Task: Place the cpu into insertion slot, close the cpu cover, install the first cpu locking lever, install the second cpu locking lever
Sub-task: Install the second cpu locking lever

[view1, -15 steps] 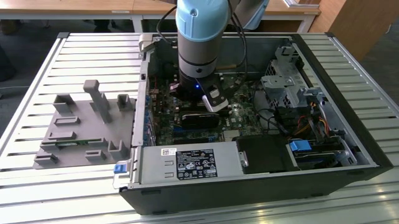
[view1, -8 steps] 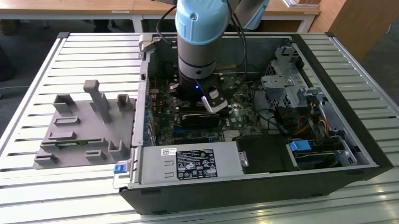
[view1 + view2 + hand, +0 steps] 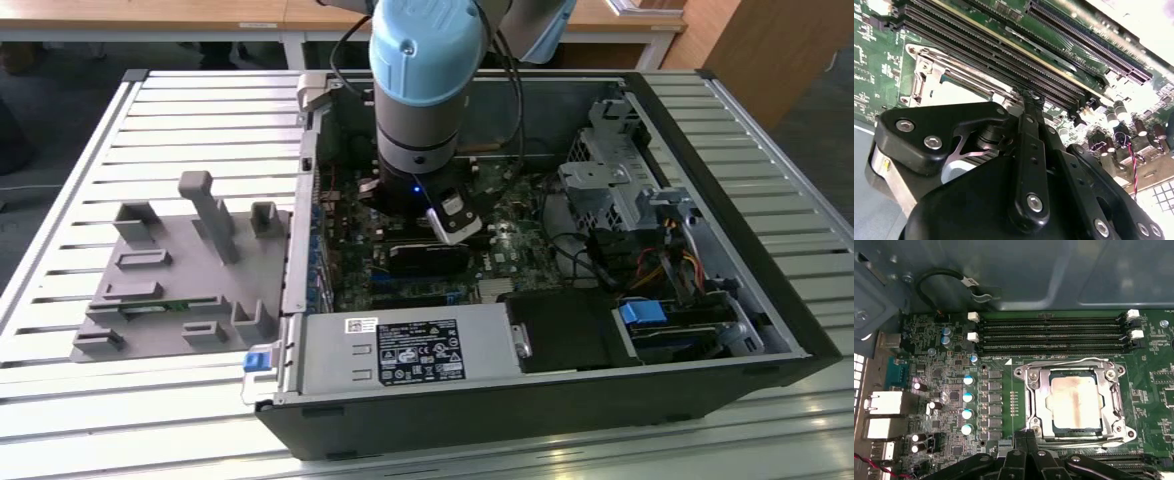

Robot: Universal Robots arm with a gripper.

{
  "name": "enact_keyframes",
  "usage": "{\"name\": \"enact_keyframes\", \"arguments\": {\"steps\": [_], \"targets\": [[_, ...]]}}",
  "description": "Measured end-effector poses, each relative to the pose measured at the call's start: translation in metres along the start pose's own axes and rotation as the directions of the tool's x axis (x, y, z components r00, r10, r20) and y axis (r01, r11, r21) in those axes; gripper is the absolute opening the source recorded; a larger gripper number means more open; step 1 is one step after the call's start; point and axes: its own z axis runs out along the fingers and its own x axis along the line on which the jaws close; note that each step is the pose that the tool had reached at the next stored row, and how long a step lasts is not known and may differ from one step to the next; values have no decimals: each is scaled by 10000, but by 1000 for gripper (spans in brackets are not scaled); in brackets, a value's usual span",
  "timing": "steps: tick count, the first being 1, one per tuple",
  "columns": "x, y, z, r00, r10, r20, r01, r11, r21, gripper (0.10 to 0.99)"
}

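Hiding slot (image 3: 1076,407) edge, jaws shut, cpu (image 3: 1076,399) seated

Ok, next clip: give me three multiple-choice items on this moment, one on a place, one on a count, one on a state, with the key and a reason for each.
1. Where is the cpu?
A. On the grey fixture outside the case
B. Seated in the insertion slot on the board
C. Lying on the memory slots

2. How many long black memory slots run beside the socket in the first wrist view?
A. One
B. Four
C. Eight

3. What state is the cpu cover in?
A. Down around the chip
B. Standing upright, open
C. Removed from the board

Key: 1 B, the silver-tan chip lies within the socket's frame. 2 B, four parallel slots lie between the white end clips. 3 A, the silver frame lies flat, the chip showing through its window.
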Motion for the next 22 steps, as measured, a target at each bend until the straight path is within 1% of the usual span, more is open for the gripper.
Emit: {"name": "enact_keyframes", "arguments": {"steps": [2,5,10,16,22], "targets": [[10,-5,17,10000,0,1,0,10000,-23,106],[15,-12,36,10000,-1,-2,1,10000,-29,106],[17,-8,25,10000,0,0,0,10000,-33,106],[21,9,-31,10000,1,0,-1,10000,-31,106],[22,44,-147,10000,0,-1,0,10000,-35,106]]}}
